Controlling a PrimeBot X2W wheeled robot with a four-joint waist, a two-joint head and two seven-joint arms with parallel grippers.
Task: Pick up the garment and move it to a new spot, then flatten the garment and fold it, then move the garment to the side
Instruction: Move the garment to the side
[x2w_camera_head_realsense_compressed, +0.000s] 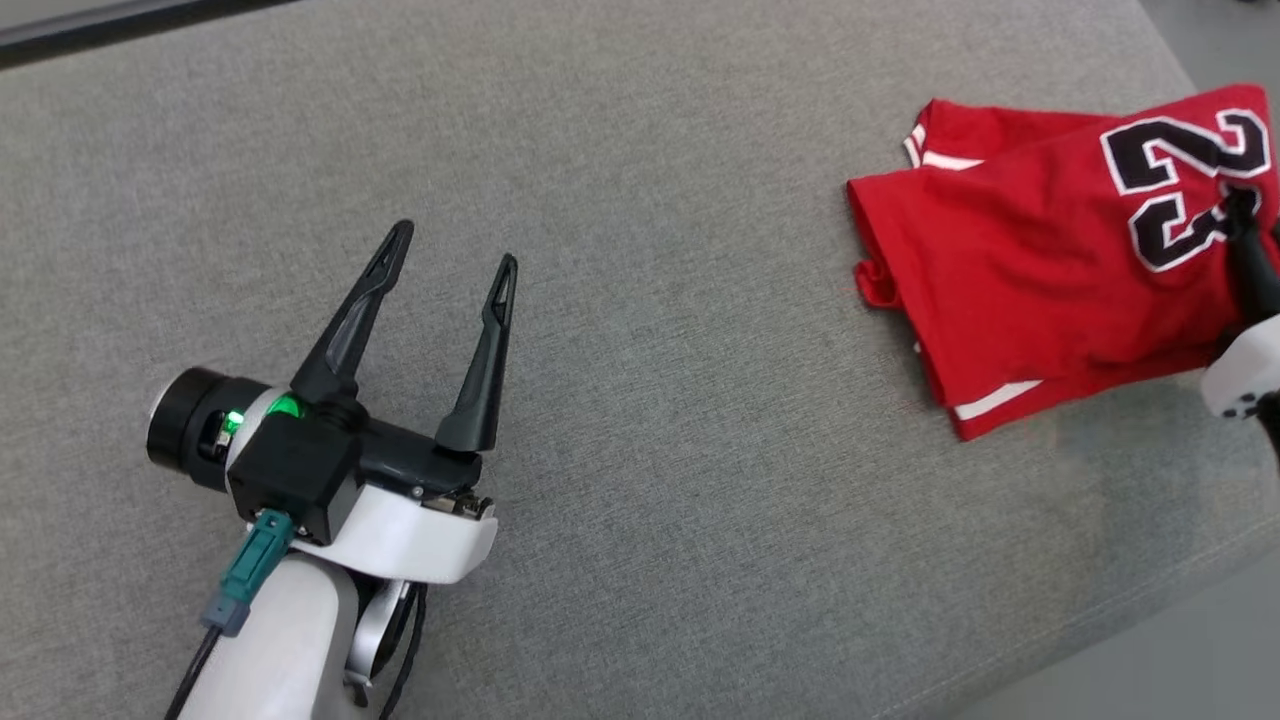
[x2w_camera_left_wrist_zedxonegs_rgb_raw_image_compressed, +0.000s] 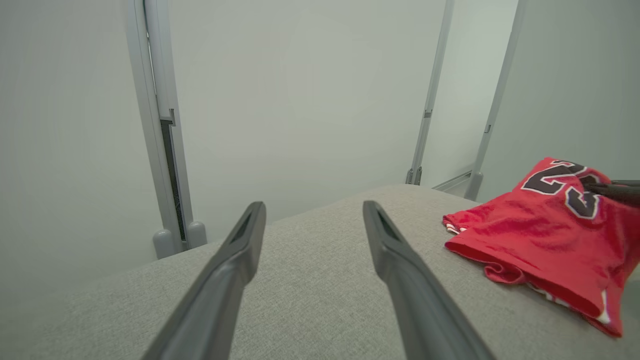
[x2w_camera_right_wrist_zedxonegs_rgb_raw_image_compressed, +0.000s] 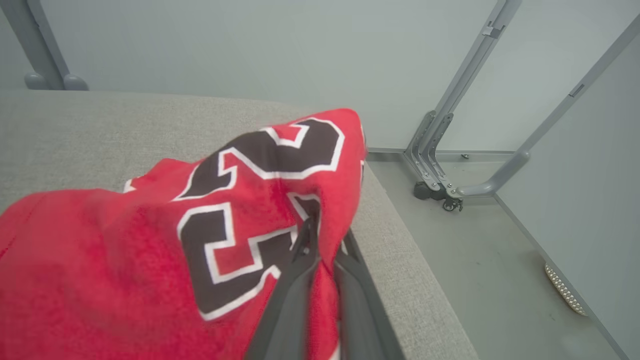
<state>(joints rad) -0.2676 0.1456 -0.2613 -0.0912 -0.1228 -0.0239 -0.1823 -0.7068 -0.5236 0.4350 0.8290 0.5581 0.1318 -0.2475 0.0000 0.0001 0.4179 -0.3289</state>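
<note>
Lying by edge of cushion: garment

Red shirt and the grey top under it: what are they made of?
Red shirt: soft cloth, probably knit, matte; it folds and wrinkles. Grey top: looks like woven fabric, matte, with a fine speckled weave, maybe padded, since its edge is rounded.

grey cushioned bench, folded red jersey
</note>
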